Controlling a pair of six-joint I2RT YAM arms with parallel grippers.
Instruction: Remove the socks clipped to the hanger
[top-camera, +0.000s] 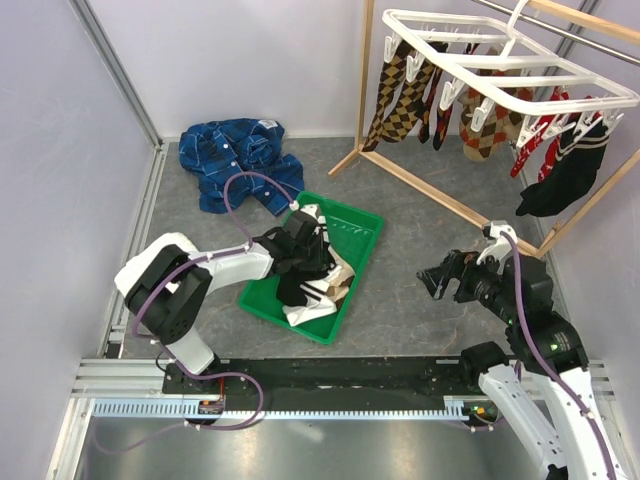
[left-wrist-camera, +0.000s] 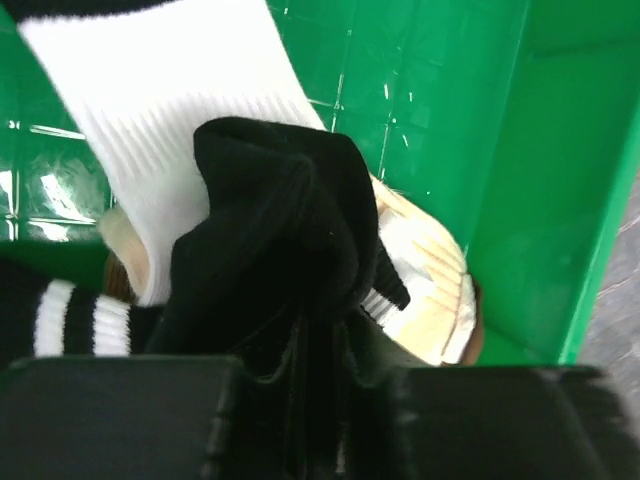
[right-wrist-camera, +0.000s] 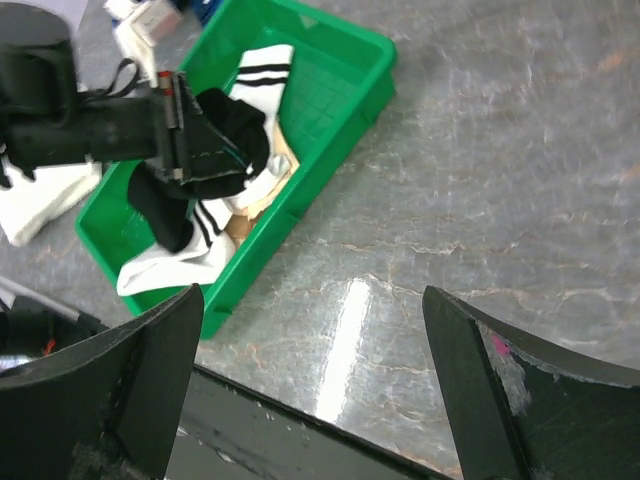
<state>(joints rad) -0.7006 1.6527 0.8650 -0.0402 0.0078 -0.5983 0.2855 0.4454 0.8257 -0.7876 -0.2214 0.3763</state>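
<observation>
The left arm (top-camera: 170, 285) is folded back at its elbow near the left side of the table (top-camera: 420, 330). Its forearm stretches out to the right and a little away from the bases, and the left end effector (top-camera: 300, 250) at its tip has its two fingers (left-wrist-camera: 120, 420) drawn close together, pinching a fold of a black sock (left-wrist-camera: 270, 230) between them. The right arm (top-camera: 535, 320) rises from its base at the near right and turns its wrist leftward and downward, carrying the right end effector (top-camera: 437, 280) above the table with its fingers (right-wrist-camera: 130, 390) spread wide apart.
</observation>
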